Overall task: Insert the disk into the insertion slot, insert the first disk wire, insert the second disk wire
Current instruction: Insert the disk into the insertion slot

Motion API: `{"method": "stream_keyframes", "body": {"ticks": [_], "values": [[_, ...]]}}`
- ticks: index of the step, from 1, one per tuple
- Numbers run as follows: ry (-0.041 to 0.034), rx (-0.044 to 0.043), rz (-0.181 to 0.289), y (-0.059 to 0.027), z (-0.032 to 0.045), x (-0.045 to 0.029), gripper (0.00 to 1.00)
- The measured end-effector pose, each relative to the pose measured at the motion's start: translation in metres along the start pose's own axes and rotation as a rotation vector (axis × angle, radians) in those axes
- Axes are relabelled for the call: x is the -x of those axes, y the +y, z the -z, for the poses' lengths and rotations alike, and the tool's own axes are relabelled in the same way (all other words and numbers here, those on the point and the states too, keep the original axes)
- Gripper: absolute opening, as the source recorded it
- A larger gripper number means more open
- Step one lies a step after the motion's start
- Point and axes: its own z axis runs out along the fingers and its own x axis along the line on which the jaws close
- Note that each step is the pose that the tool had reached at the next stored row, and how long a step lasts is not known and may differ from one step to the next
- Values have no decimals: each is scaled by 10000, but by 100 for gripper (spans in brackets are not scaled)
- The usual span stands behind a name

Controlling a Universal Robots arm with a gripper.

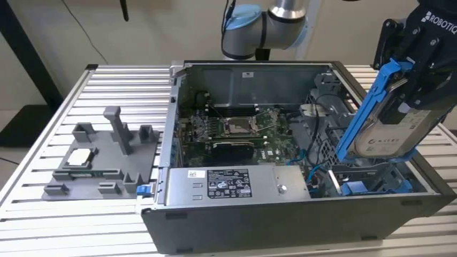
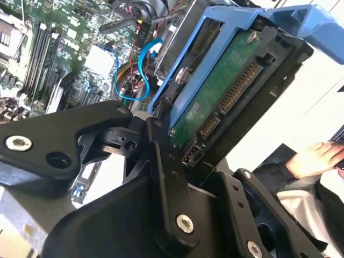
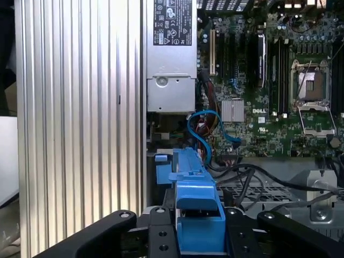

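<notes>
I am holding the disk [image 1: 389, 131] in the gripper [image 1: 416, 85], which is clamped on its blue carrier. The disk is hanging tilted above the drive bay [image 1: 371, 186], at the exterior view's right of the computer case [image 1: 286, 222]. I judge I am working on the first step, with the disk not yet seated; it needs lining up with the bay.

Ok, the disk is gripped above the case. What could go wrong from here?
1. The disk hangs tilted in the gripper above the drive bay, so its blue carrier could catch on the bay's edge.
2. A loose blue cable and black wires lie beside the bay and might get pinched.
3. A person's hand appears close by in the second wrist view, so contact seems possible.
</notes>
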Motion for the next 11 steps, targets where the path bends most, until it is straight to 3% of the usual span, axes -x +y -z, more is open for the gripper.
{"method": "stream_keyframes", "body": {"ticks": [11], "values": [[1, 0, 0, -7, -102, -3, 33]]}}
